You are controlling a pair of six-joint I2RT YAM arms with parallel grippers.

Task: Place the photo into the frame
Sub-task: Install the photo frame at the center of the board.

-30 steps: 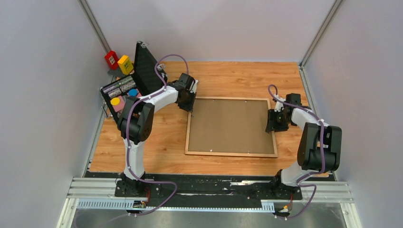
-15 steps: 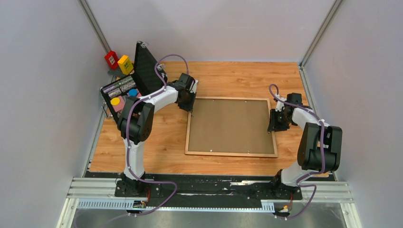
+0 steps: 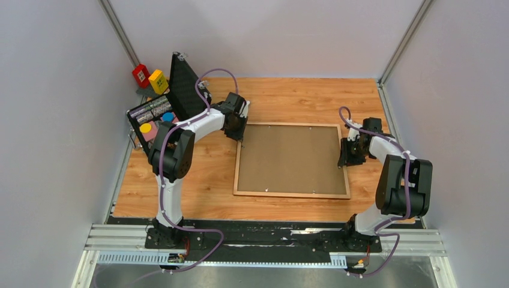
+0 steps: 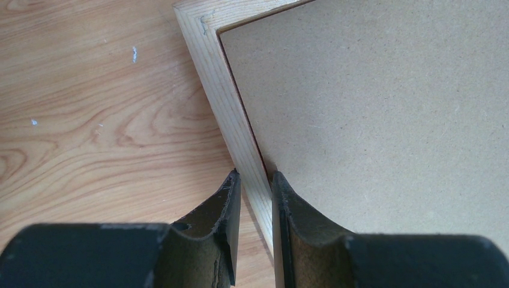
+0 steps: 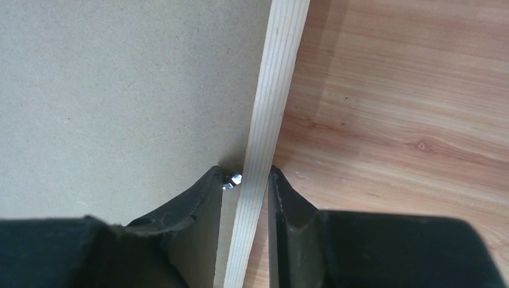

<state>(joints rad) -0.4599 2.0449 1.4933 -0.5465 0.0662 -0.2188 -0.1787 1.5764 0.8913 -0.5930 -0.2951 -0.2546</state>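
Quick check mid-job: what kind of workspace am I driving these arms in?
Likely a lab robot cell: plain grey wall panels on three sides, a silver aluminium rail along the near edge, and a wood-grain tabletop.

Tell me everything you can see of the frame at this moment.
The frame is a large, thin-railed rectangle of pale wood, lying flat and back-up on the wooden table. A brown backing board fills its opening; the front cannot be seen. The left pincer is shut on its left rail near the far corner. The right pincer straddles the right rail, outer finger touching it, with a small metal tab between the rail and the inner finger.
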